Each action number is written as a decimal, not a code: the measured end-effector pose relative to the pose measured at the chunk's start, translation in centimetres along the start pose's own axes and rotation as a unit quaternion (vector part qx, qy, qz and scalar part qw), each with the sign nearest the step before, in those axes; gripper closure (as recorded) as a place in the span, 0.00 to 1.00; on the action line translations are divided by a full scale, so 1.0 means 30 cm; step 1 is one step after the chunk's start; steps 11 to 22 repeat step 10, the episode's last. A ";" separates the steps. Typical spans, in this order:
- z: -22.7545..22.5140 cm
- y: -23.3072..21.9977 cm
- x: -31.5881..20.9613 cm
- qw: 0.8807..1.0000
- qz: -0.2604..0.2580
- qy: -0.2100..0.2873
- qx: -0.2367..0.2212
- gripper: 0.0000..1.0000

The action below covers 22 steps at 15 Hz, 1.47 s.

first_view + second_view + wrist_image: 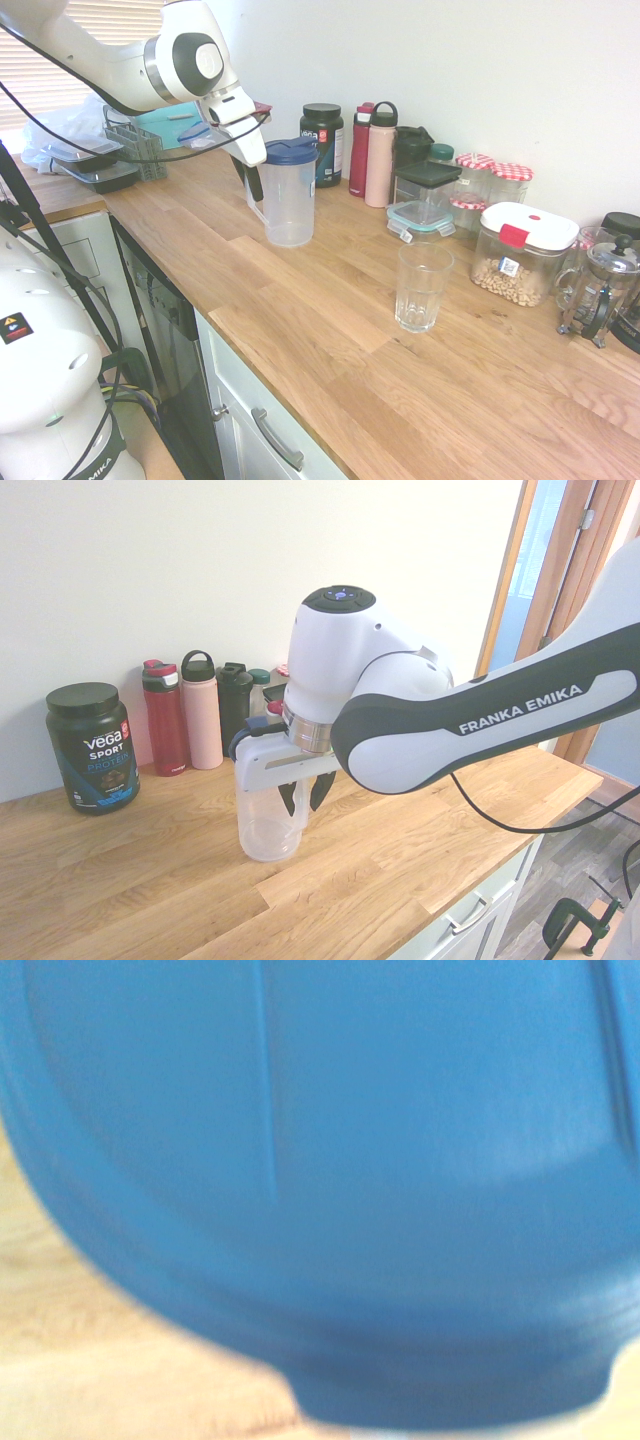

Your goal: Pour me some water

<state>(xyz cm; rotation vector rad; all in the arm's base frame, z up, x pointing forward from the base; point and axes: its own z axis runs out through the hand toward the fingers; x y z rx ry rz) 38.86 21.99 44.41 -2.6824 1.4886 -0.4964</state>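
The fingers (303,798) stand a little apart beside the pitcher (289,195) handle, holding nothing – a weak grip could tip it on the bench (330,330) before the glass (421,287).

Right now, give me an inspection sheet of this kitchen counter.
Surface: wooden countertop, dry where visible.
Job's things: clear plastic pitcher with blue lid standing upright; clear faceted drinking glass standing apart from it, empty.
Clutter: black protein tub, red bottle, pink bottle, lidded storage jars, French press, all along the wall.
Claw: claw at the pitcher's handle side, fingers parted.
Cables: nothing seen on the counter.
Surroundings: white wall, drawers below.
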 end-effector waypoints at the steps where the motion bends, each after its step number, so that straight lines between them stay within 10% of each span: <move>1: -0.007 0.017 -0.012 1.000 -0.011 -0.007 -0.001 0.00; 6: -0.126 0.199 -0.007 0.992 -0.107 -0.063 -0.022 0.00; 10: -0.186 0.435 0.199 0.993 -0.087 -0.068 -0.035 0.00; 22: -0.186 0.435 0.199 0.993 -0.087 -0.068 -0.035 0.00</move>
